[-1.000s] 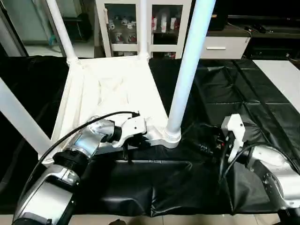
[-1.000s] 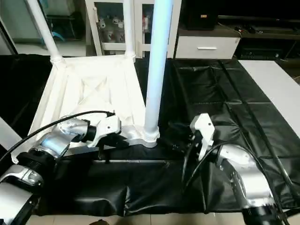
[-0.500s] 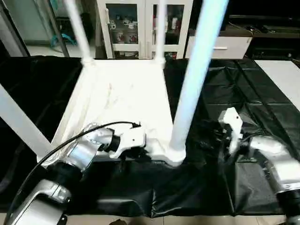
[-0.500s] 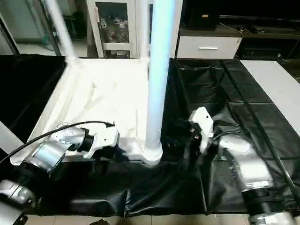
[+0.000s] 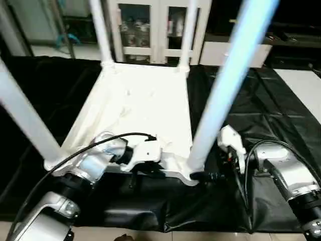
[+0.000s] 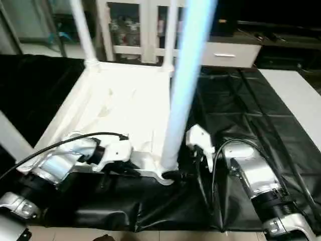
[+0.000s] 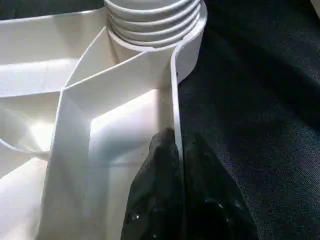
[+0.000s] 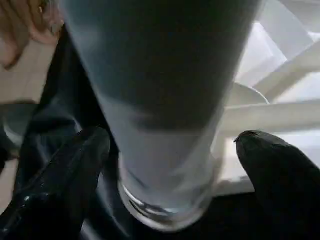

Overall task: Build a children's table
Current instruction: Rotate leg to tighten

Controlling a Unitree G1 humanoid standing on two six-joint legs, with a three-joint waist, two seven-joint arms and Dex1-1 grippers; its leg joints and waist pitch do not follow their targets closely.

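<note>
- White moulded plastic makes up the children's table (image 5: 145, 108), a large square top lying underside-up on the black-draped worktable (image 5: 281, 100), across the centre and left of the head views, with all four long tapered tube legs seated in its round corner sockets.
- By its thin ribbed walls and hollow tubes, the table is judged light and stiff, with a smooth surface likely to slip between hard fingers; the long legs are judged to act as levers that could tip or twist the top if pushed high up.
- The near rim is judged the better hold for steadying, and a leg is best taken low, close to its socket.
- The left gripper (image 7: 177, 165), at lower centre of the left wrist view, is seen with its black fingers (image 7: 157, 200) pressed together on the thin white rim wall (image 7: 175, 95) of the top, near the threaded corner socket (image 7: 155, 22).
- The right gripper (image 8: 172, 165) has its jaws set wide apart on either side of the near-right leg (image 6: 183, 90), just above the socket; neither finger is seen touching the tube.
- A white glass-fronted cabinet (image 5: 150, 30) stands at the upper centre of the left eye view; small items are shelved inside, too blurred to be told.
- A white drawer unit (image 6: 233, 50) sits at upper right, shut; its contents are hidden.
</note>
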